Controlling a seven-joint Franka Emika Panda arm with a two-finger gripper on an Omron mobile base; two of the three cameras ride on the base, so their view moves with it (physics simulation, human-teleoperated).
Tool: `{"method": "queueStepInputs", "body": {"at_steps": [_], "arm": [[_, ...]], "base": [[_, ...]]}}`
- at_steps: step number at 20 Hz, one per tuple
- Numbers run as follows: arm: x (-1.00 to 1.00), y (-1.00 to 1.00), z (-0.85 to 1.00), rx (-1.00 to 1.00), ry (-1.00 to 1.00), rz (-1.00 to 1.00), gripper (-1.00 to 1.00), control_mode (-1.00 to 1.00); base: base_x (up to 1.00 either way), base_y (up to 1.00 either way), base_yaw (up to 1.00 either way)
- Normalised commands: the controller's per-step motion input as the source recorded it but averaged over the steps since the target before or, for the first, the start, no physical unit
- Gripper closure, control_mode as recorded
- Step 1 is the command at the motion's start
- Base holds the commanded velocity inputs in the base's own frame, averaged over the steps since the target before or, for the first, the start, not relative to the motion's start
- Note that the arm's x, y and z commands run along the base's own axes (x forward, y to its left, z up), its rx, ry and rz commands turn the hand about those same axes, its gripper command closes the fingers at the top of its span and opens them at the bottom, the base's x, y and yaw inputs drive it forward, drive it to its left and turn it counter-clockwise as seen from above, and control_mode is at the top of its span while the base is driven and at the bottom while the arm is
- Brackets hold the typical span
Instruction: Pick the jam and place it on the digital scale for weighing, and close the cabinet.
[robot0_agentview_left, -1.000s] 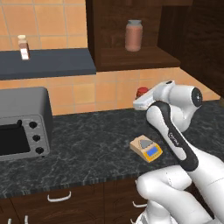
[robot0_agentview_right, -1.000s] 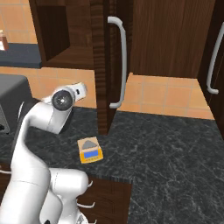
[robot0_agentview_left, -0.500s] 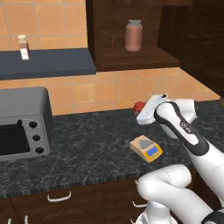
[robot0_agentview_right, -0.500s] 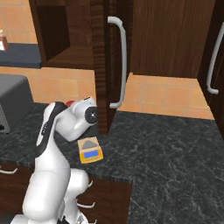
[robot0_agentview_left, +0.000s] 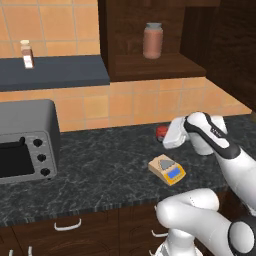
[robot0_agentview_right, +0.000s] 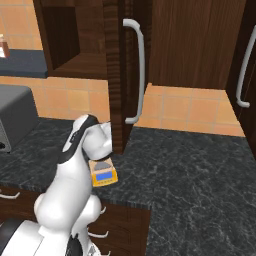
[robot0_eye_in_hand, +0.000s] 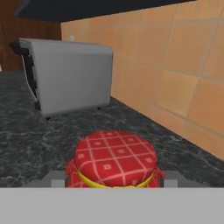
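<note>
The jam (robot0_eye_in_hand: 114, 159), a squat jar with a red checked lid, is held in my gripper above the dark counter. Grey fingertips (robot0_eye_in_hand: 52, 177) show low on either side of the jar, against it, so the gripper is closed on it. In the left base view the jam (robot0_agentview_left: 161, 131) peeks out behind my gripper (robot0_agentview_left: 165, 136), near the tiled wall. The digital scale (robot0_agentview_left: 167, 170) lies on the counter in front of the hand, also seen as the yellow scale (robot0_agentview_right: 102, 172). The cabinet (robot0_agentview_left: 150, 65) is open, its door (robot0_agentview_right: 119, 75) swung out with the silver handle (robot0_agentview_right: 137, 70).
A reddish-brown jar (robot0_agentview_left: 153, 40) stands inside the open cabinet. A grey toaster oven (robot0_agentview_left: 25, 142) sits at the counter's left, and shows as a grey box (robot0_eye_in_hand: 65, 76) beyond the jam. A small bottle (robot0_agentview_left: 27, 54) is on the blue shelf.
The arm has folded down and the hand has come lower, carrying the jam with it. The scale and cabinet door have not moved.
</note>
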Motion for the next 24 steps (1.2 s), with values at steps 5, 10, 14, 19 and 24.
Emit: {"method": "queueStepInputs", "body": {"at_steps": [5, 10, 14, 19, 24], "arm": [[-0.06, -0.24, -0.42, 0.03, 0.02, 0.00, 1.00, -1.00], [-0.20, -0.45, -0.20, 0.03, 0.00, 0.00, 1.00, -1.00], [-0.02, -0.13, -0.35, 0.00, 0.03, 0.00, 1.00, -1.00], [0.00, -0.21, -0.33, 0.00, 0.11, 0.04, 1.00, -1.00], [0.00, -0.08, -0.25, 0.01, 0.03, 0.20, 1.00, -1.00]], "base": [[0.00, 0.00, 0.00], [0.00, 0.00, 0.00], [0.00, 0.00, 0.00], [0.00, 0.00, 0.00], [0.00, 0.00, 0.00]]}}
